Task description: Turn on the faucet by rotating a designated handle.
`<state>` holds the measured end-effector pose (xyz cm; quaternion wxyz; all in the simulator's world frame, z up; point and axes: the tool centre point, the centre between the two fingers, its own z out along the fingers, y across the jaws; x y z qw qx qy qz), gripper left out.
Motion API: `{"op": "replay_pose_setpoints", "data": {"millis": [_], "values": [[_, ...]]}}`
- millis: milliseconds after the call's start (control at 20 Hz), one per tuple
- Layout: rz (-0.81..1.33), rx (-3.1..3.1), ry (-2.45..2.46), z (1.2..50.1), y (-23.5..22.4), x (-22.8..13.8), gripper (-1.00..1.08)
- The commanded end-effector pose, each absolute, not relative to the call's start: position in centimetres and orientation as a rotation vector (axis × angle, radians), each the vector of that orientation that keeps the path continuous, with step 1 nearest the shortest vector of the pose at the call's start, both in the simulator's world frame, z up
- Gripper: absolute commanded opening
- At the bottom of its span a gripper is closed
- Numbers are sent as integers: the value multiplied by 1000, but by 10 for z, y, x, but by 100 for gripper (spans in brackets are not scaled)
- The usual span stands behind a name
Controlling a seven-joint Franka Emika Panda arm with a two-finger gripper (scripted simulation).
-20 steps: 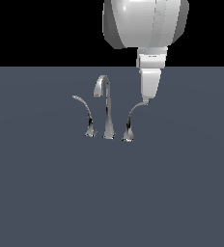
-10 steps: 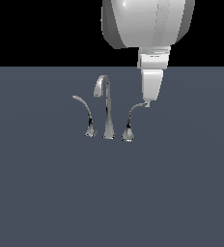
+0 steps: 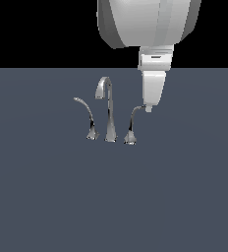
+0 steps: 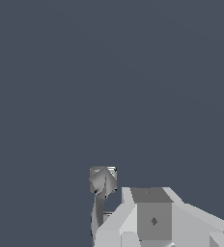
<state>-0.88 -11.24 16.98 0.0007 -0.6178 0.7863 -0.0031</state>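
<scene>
The faucet (image 3: 108,110) is a small chrome set on the dark grey floor, its tall hooked spout standing between two shorter levers. The handle (image 3: 133,122) is the lever at the exterior view's right, rising from a flared base with its tip sweeping right. My gripper (image 3: 149,106) hangs straight down from above, and its white fingertips touch that tip from the right side. The fingers look pressed together, with nothing held between them. In the wrist view the handle (image 4: 102,182) shows as a chrome piece just beside my fingers (image 4: 152,219).
The twin lever (image 3: 88,119) curls toward the exterior view's left, on the far side of the spout from my gripper. A flat dark grey surface (image 3: 114,197) stretches all around the faucet. Nothing else stands on it.
My gripper has come down slightly and edged toward the exterior view's left against the handle's tip. The tip now sits a little lower and more hooked.
</scene>
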Motion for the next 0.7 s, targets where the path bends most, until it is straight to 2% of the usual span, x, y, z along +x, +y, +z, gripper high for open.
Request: {"op": "replay_pose_setpoints", "data": {"millis": [0,400,450,500,650], "values": [[-8,-1949,2461,170,-100,-10,-100],[0,-1963,2453,170,-53,-21,-100],[0,-1963,2453,170,-53,-21,-100],[-10,-1915,2493,170,-81,-21,-100],[-7,-1928,2482,170,-63,-13,-100]]}}
